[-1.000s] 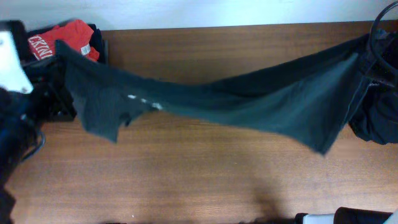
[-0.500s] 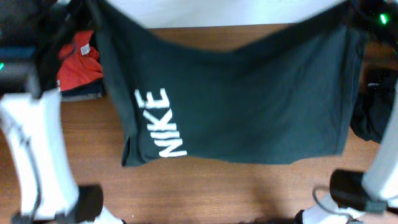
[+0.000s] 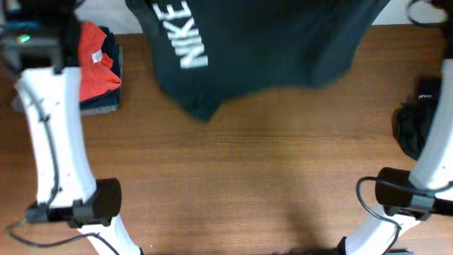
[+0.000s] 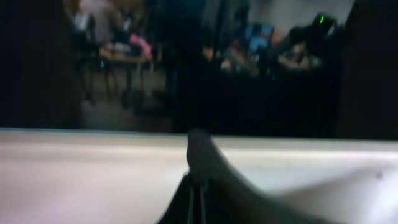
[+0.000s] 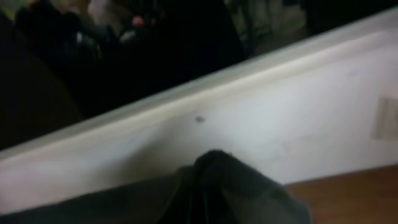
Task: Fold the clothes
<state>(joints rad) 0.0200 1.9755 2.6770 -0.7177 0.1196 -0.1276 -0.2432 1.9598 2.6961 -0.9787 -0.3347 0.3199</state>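
Dark Nike T-shirt (image 3: 283,42) hangs spread across the top centre of the frame, with the left gripper (image 4: 196,186) and right gripper (image 5: 202,183) each clamped on its fabric. Red shirt (image 3: 95,60) lies upper left.

T-shirt (image 3: 283,42): matt dark cloth | table (image 3: 248,177): smooth brown wood | left arm (image 3: 53,142): glossy white plastic

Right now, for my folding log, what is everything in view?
table: one, brown wood, under everything.
Nike T-shirt: one, dark grey-green with white lettering, held up over the far edge.
dark pile: count unclear, black, far left.
red shirt: one, red, on the dark pile.
dark bundle: one, black, right edge.
left arm, right arm: two, white, either side.
left gripper, right gripper: two, dark, each shut on the Nike T-shirt.
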